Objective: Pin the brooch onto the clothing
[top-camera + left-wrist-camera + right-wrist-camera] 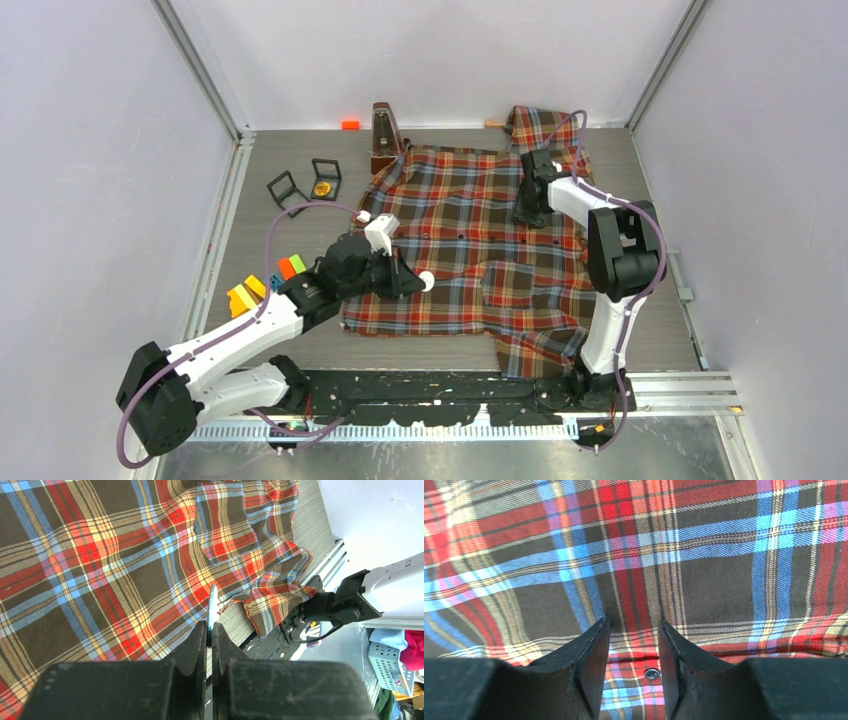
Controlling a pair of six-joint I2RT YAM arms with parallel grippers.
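Clamped tight in the left claw [209, 630]: a thin teal-edged brooch [213, 602], or so it seems, seen only edge-on. Gripped by the rim, likely to leave the pin free for the cloth. Poised over the lower front of the large red, brown and light-blue plaid button-up shirt [470, 215], spread flat across the grey desk [290, 150]. Parted narrowly and holding nothing, the right claw [634, 630], low over a small round button [652, 673], seemingly to steady the fabric.

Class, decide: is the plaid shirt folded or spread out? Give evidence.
Spread out: the shirt lies flat on the table, pocket and buttons showing.
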